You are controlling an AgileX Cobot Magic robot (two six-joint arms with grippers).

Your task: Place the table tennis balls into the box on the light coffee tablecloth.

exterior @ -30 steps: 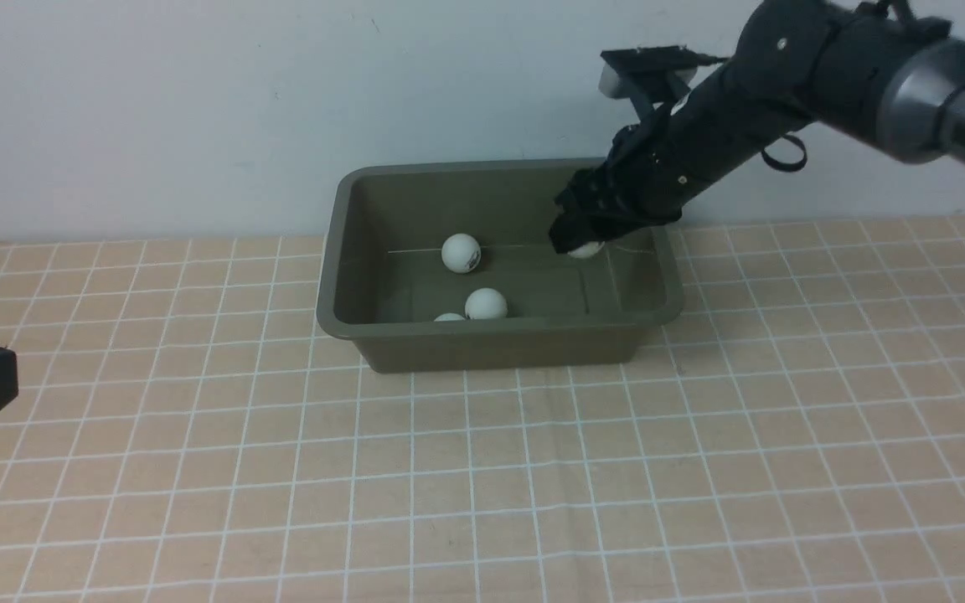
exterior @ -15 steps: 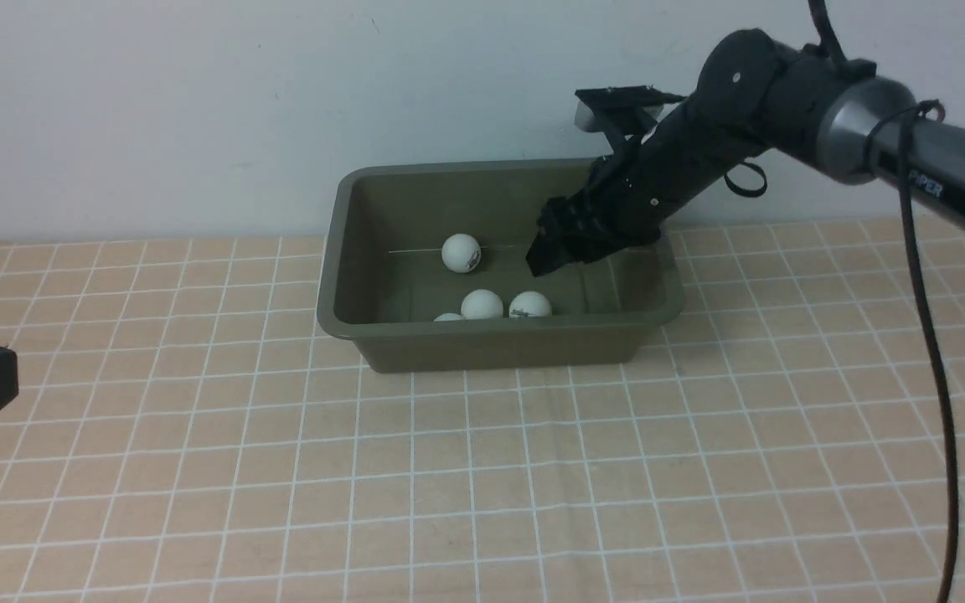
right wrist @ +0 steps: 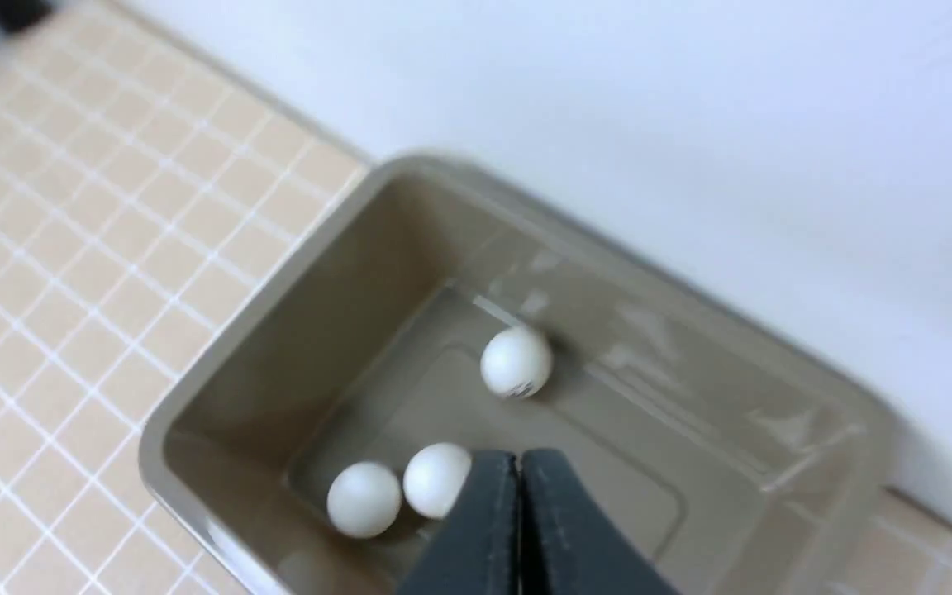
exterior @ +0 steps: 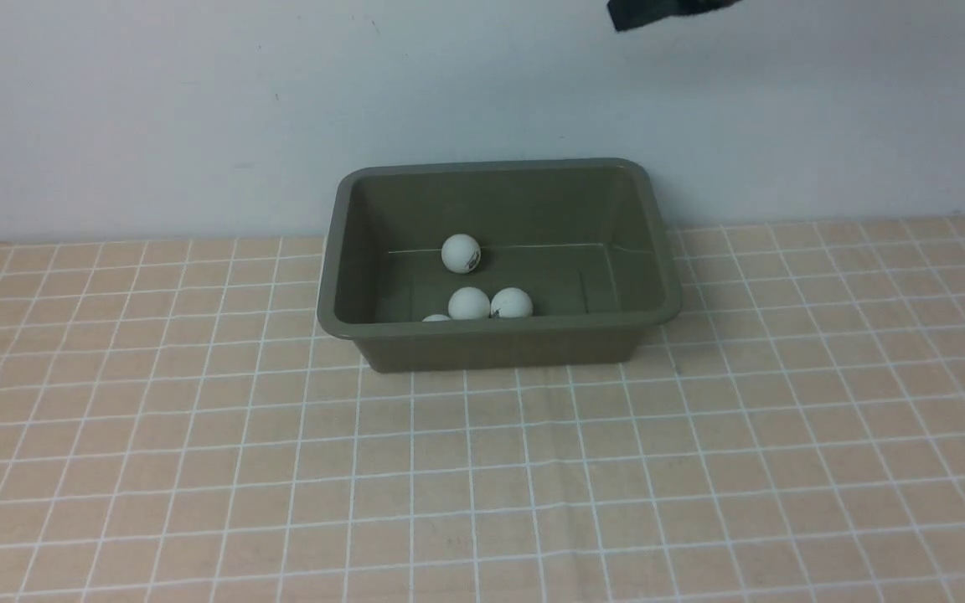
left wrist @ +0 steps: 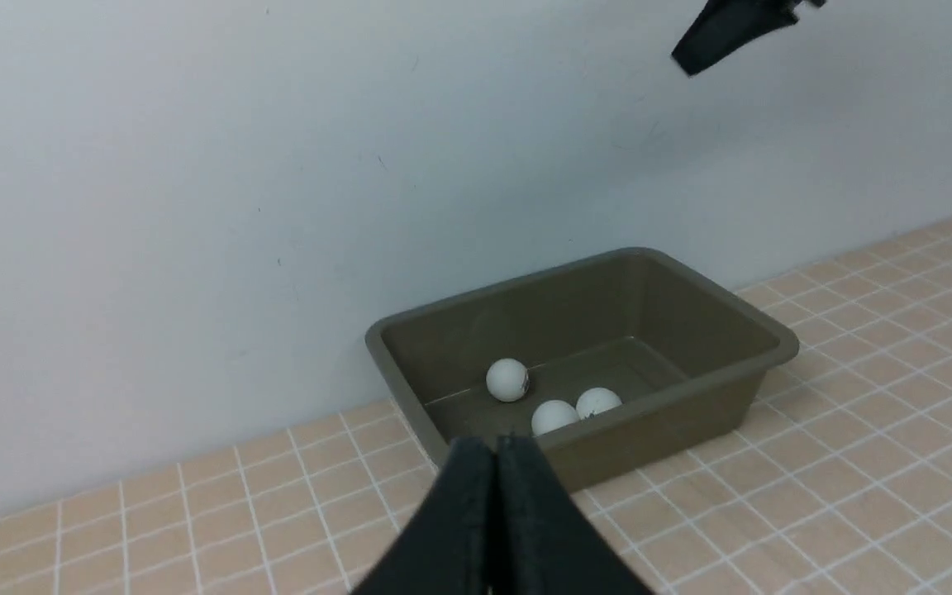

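1. I have the olive-green box (exterior: 491,347) upright on the light coffee tablecloth (exterior: 449,486), its rear rim near the pale wall (exterior: 156,109) and its long side facing me.
2. Inside it I count four white table tennis balls. One (exterior: 461,253) sits toward the back, left of centre, apart from the others.
3. Two more (exterior: 469,303) (exterior: 512,303) lie side by side near the front wall; the fourth (exterior: 436,318) is left of them, mostly hidden by the front rim.
4. Open floor in the box runs from that pair to the right wall, and more lies between the rear ball and the right wall.
5. Around the box, bare gridded cloth stretches left, right and toward me; the tightest edge is the back one, by the wall.
6. My right jaws (right wrist: 517,467) are pressed together, empty, and hang above the box, well clear of its rim in the front view.
7. My left jaws (left wrist: 497,450) are pressed together too, holding nothing, apart from the box.
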